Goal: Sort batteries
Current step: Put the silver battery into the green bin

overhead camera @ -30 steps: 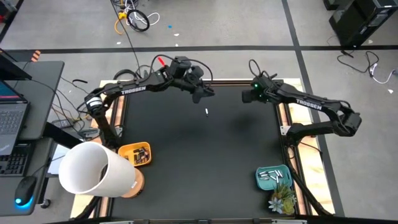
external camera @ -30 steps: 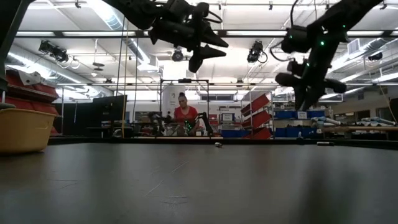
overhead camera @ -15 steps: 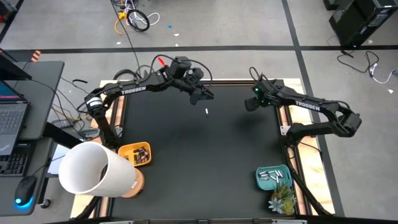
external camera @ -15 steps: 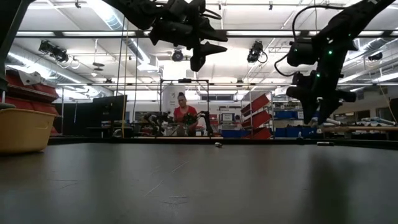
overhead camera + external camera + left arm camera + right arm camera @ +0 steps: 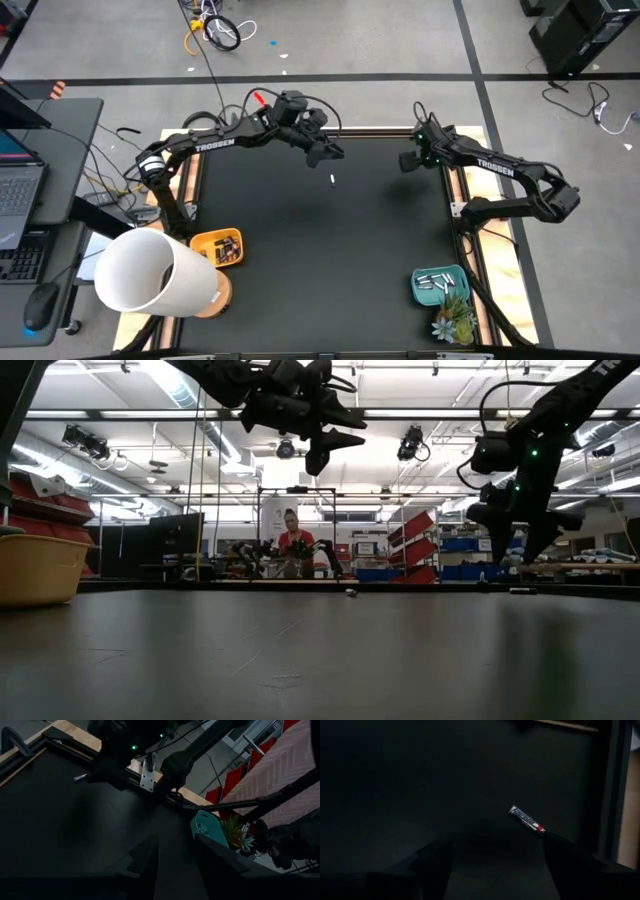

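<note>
Now my right pincer [image 5: 495,865], jaws spread, hovers over the slim silver battery [image 5: 527,825]; I'd straddle its middle squarely before closing.

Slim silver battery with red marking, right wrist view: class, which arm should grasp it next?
Probably right: the right pincer, open, frames the slim silver battery just ahead; the left pincer hangs farther away.

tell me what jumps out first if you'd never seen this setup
The big white cylinder at the table's near left corner grabs the eye, with a yellow bin of dark batteries beside it and a teal bin of silvery ones at the near right. Both arms hang over the far edge of the black table, the left gripper open above a lone battery, and the right gripper open near the same battery.
</note>
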### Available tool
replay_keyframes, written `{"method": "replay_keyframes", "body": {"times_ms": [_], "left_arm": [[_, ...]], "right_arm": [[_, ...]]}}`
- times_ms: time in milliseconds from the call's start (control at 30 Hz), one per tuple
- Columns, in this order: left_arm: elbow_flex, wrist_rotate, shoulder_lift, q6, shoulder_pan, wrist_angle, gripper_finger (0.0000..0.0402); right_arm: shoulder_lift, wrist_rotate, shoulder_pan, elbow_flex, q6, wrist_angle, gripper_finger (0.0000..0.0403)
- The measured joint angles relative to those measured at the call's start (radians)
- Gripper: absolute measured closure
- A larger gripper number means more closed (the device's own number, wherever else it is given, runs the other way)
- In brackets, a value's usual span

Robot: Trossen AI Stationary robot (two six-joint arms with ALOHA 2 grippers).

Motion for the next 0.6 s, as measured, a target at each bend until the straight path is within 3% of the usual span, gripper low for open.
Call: {"method": "replay_keyframes", "body": {"times_ms": [133, 433, 600], "left_arm": [[0.0, 0.0, 0.0, 0.0, 0.0, 0.0, 0.0262], [0.0, 0.0, 0.0, 0.005, 0.0, 0.0, 0.0262], [0.0, -0.001, 0.0, 0.006, 0.0, 0.0, 0.0262]], "right_arm": [[0.0, -0.015, -0.001, -0.027, 0.108, 0.054, 0.0127], [0.001, -0.092, 0.0, -0.04, 0.117, 0.037, 0.0135], [0.001, 0.091, 0.025, -0.04, 0.288, 0.006, 0.0139]]}}
